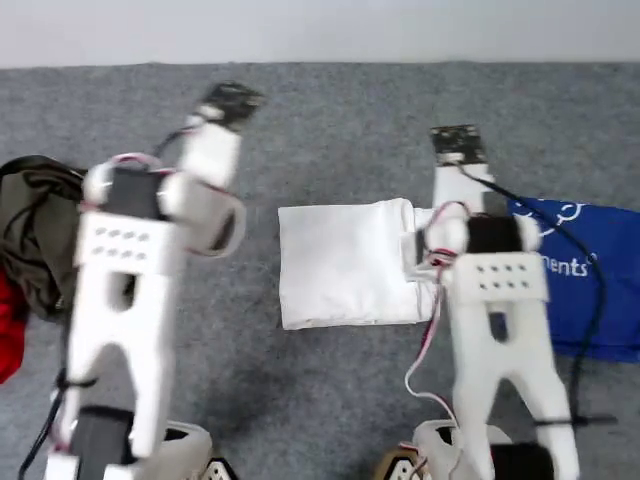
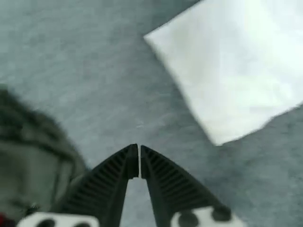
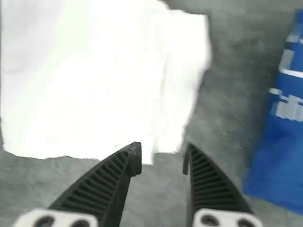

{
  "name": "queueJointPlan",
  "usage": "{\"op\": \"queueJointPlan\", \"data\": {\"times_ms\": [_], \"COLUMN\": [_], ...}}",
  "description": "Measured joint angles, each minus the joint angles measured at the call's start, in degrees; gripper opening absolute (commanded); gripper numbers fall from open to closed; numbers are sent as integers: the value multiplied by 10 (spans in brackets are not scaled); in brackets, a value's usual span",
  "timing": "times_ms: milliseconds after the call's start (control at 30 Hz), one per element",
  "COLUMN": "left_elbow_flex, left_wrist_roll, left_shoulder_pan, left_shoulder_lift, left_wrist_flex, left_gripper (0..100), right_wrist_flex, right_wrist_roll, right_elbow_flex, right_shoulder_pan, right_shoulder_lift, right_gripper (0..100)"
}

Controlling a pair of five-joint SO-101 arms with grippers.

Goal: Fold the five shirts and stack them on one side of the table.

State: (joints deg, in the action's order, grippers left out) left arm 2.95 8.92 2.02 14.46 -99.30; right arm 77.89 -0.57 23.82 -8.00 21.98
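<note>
White shirt point(image 1: 345, 265) lying folded in the frame's centre, high view.
Soft, light and floppy, it is likely asking for a pinch on a doubled edge. The right gripper point(image 3: 162, 158) is hovering spread and empty just over its right edge; the left gripper point(image 2: 138, 161) is hanging closed on nothing, apart to its left.

Grey felt-like table surface point(image 1: 330, 140) — plain pale wall point(image 1: 320, 30) along far edge, even light.
</note>
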Motion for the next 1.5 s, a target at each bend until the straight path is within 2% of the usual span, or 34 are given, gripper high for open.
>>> {"op": "queueJointPlan", "data": {"times_ms": [200, 333, 700, 867, 1200, 1333, 1500], "left_elbow_flex": [-3, -3, -3, -3, -3, -3, -3], "left_wrist_roll": [49, 54, 54, 54, 54, 54, 54], "left_shoulder_pan": [-123, -153, -158, -158, -158, -158, -158], "left_shoulder_lift": [63, 79, 80, 80, 80, 80, 80], "left_wrist_flex": [0, -1, -1, -1, -1, -1, -1], "left_gripper": [16, 16, 16, 16, 16, 16, 16], "right_wrist_flex": [-33, -38, -120, -128, -120, -105, -104], "right_wrist_roll": [9, 10, 10, 10, 9, -33, -81], "right_elbow_flex": [-7, -40, -70, -70, -70, -70, -70], "right_shoulder_pan": [-22, -24, -23, -22, -22, -18, 38], "right_shoulder_lift": [-116, -185, -286, -305, -301, -267, -236], "right_gripper": [140, 140, 135, 3, 9, 9, 9]}}
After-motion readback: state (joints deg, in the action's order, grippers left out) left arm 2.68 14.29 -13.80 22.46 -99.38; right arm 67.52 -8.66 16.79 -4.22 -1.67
